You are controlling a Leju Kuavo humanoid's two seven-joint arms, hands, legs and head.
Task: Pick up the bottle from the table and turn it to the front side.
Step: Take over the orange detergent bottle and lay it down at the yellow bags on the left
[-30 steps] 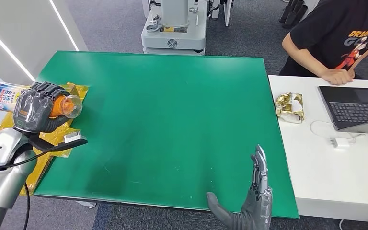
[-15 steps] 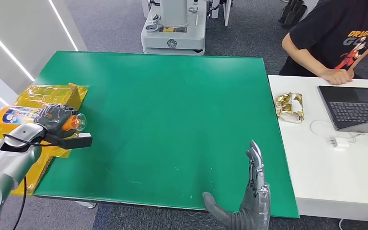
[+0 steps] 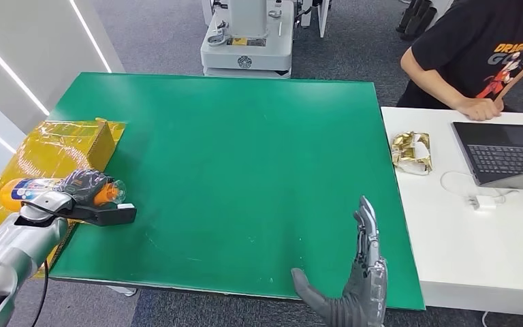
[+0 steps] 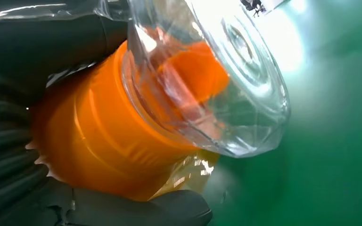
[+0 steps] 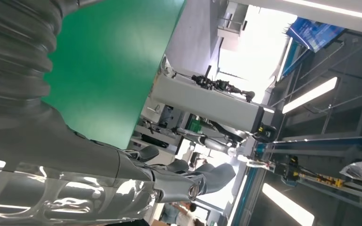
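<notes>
While the right robot hand [image 3: 354, 289] stays flat w/ fingers apart, the left robot hand [image 3: 82, 187] grips an orange bottle [image 3: 30, 189] sideways at the green desk [image 3: 245, 157] edge.

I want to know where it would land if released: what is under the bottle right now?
The bottle lies sideways in the left hand, over the yellow box at the green table edge. Its clear cap reaches over the green. Whether it touches the box is hidden by the hand.
</notes>
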